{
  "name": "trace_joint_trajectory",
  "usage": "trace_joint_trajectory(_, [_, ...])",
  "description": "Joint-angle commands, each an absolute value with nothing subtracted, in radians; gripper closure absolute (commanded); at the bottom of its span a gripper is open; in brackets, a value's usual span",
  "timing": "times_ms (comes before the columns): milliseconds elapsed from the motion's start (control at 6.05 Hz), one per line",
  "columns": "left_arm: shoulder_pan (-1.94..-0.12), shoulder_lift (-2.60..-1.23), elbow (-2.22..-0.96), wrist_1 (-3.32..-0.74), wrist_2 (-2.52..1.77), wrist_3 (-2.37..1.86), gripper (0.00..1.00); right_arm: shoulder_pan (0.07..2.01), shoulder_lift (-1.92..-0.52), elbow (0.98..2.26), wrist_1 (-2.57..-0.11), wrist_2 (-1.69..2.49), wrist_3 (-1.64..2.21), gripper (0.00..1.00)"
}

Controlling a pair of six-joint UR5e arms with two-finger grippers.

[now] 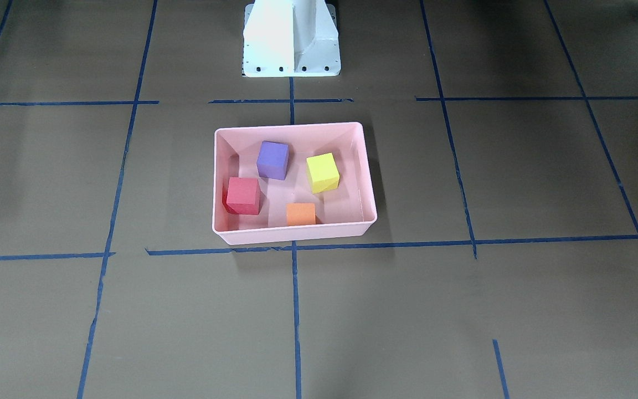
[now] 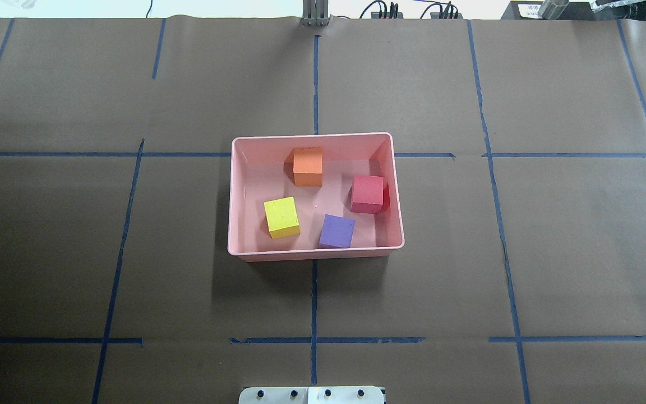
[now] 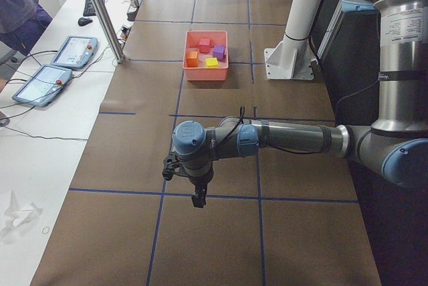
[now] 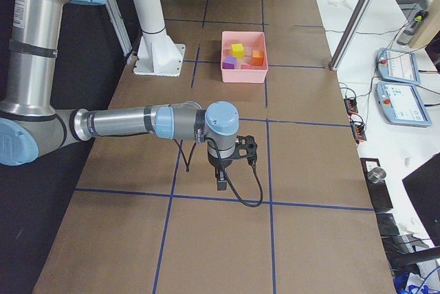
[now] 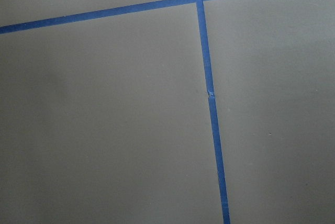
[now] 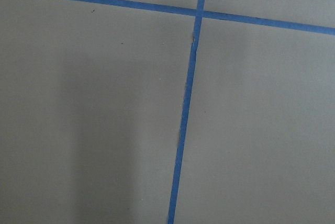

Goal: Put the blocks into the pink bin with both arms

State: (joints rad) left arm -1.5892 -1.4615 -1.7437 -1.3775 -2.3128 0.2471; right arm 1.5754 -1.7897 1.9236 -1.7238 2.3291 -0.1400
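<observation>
All four small foam cubes lay inside the shallow rectangular pale pink plastic bin (image 2: 232, 196). The bin sat near the middle of the brown paper-covered tabletop (image 2: 76, 252), just in front of the white pedestal base (image 1: 291, 39). No cube showed on the tabletop outside the bin, so I judged the task complete and saw nothing left to place.

From overhead, the orange foam cube (image 2: 307, 165) stood by the far wall and the red foam cube (image 2: 367, 192) close to the right wall. The purple foam cube (image 2: 337, 230) sat near the wall closest to the robot, and the yellow-green foam cube (image 2: 281, 217) lay toward the left, turned slightly askew. None touched another.

The cubes looked matte and soft, with crisp edges and flat faces. The bin was smooth and faintly glossy, with sloped walls and a rolled rim. The tabletop was dull and flat, crossed by a grid of blue tape strips (image 2: 314, 297).

The left tool (image 3: 195, 196) hung over bare tabletop well apart from the bin, and the right tool (image 4: 221, 183) did likewise toward the other end. Both showed only in the side views, so I could not tell whether their jaws were parted or closed. No cube showed at either one.
</observation>
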Motion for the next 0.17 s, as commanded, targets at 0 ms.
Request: trace_joint_trajectory(0, [-1.589, -1.462, -1.744, -1.378, -2.312, 0.247, 0.0, 1.575, -1.792, 1.925, -1.723, 2.33, -0.14, 0.0])
